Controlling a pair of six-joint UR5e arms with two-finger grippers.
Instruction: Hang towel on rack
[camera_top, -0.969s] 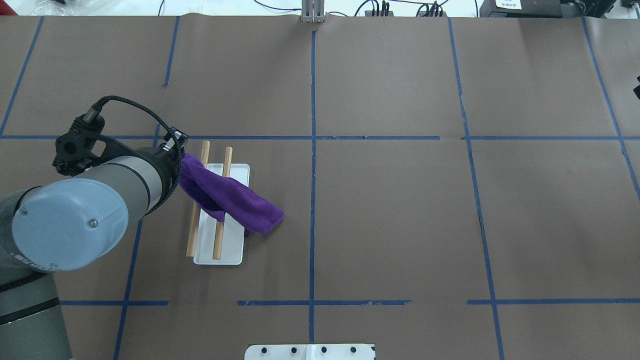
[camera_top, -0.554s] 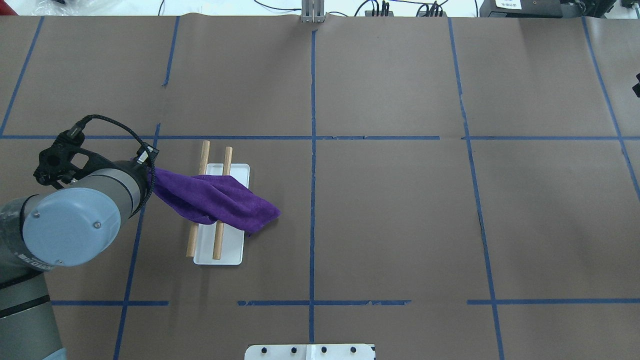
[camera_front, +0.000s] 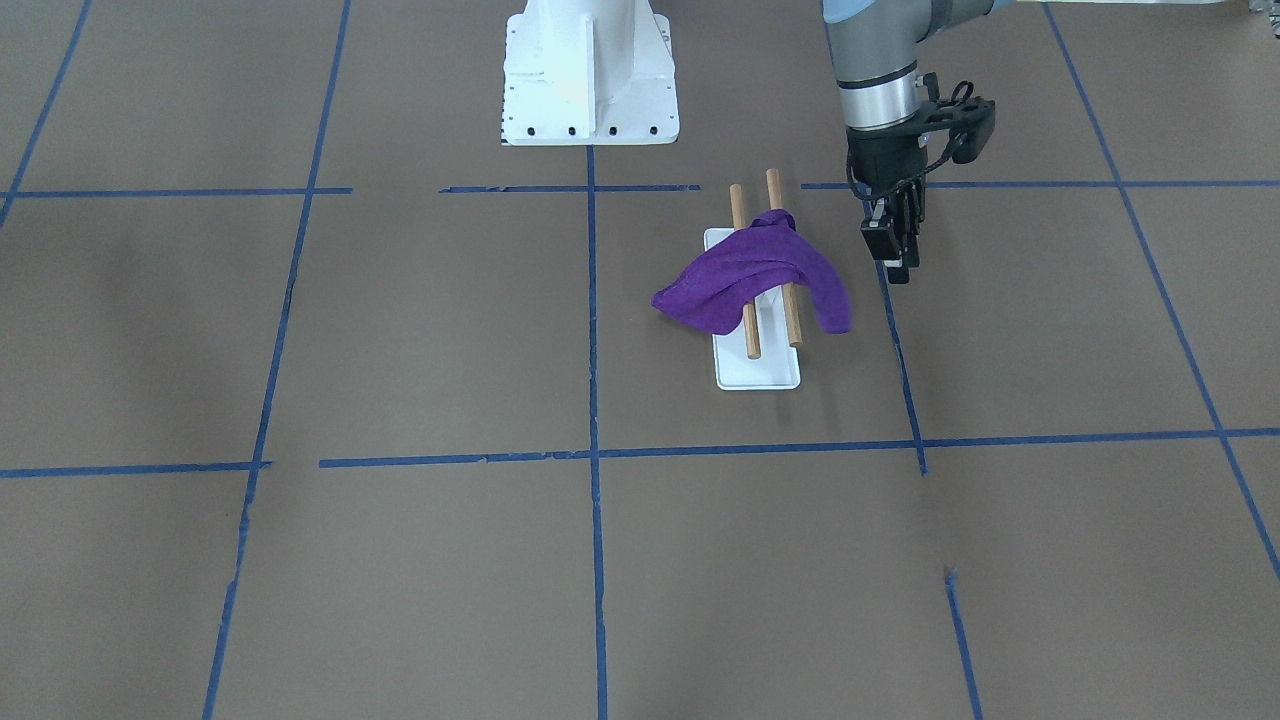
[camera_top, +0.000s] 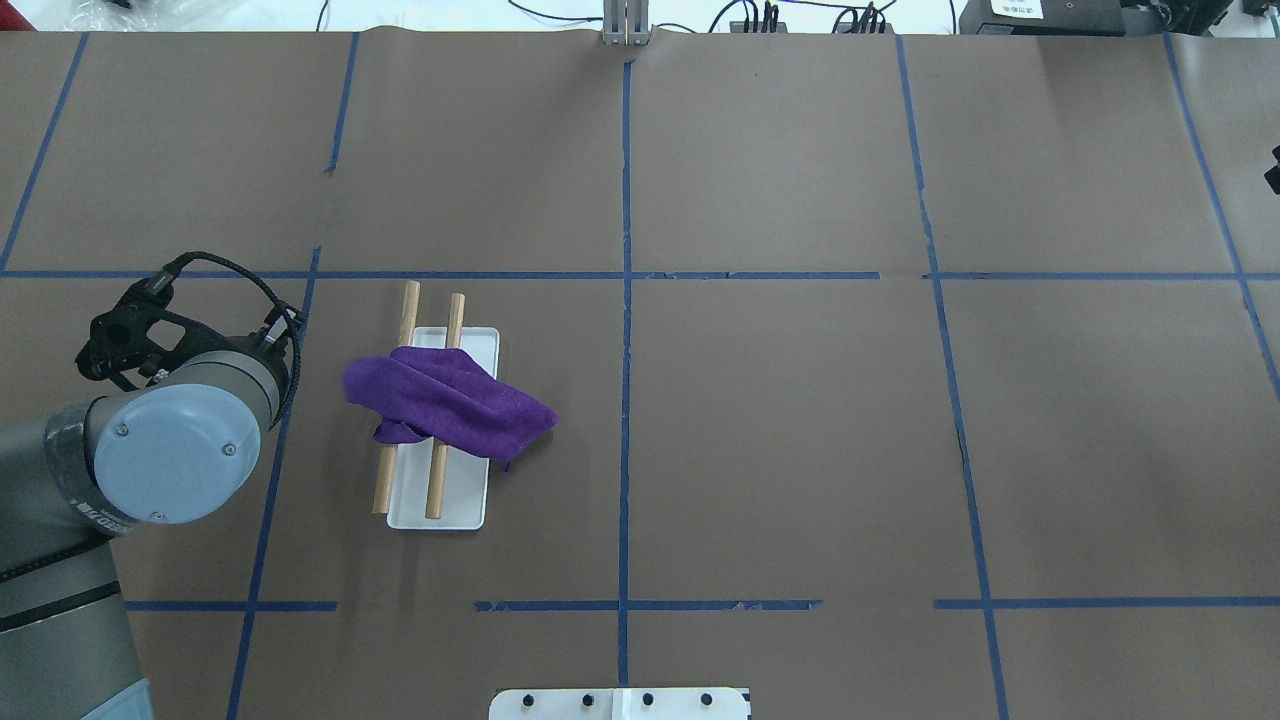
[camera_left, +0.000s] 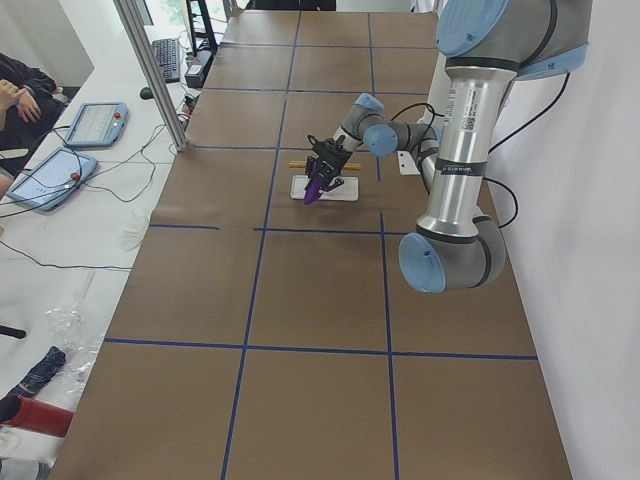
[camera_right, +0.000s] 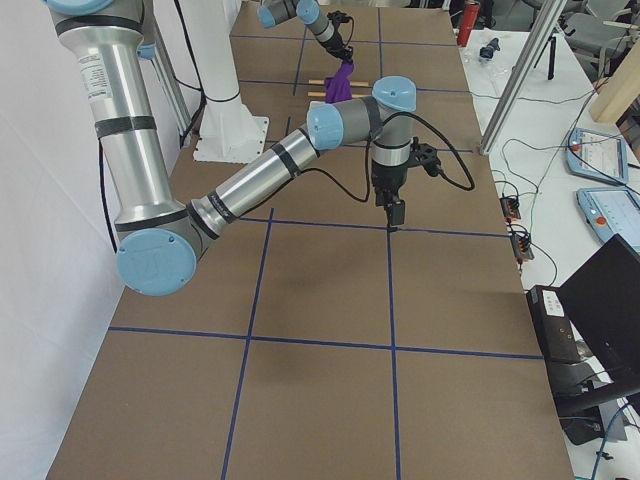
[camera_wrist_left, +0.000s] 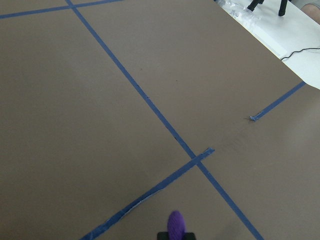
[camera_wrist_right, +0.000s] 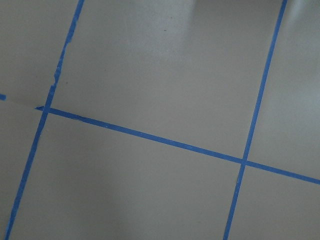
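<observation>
Exterior front-facing: note towel (camera_front: 750, 280) slung crosswise over the 2 rods of the rack (camera_front: 757, 375), long axis square to them. Lies toward robot's right of left gripper (camera_front: 897, 262), near, not touching. Fingers slightly apart; grasping nothing.

We see fuzzy matt cloth in the towel (camera_top: 450, 400), bare wood in the rods (camera_top: 410, 310), a smooth white rack base (camera_top: 465, 500), matt paper (camera_top: 800, 420) underneath

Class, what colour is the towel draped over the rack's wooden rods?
Solid purple fabric towel; clearest in the front-facing view.
</observation>
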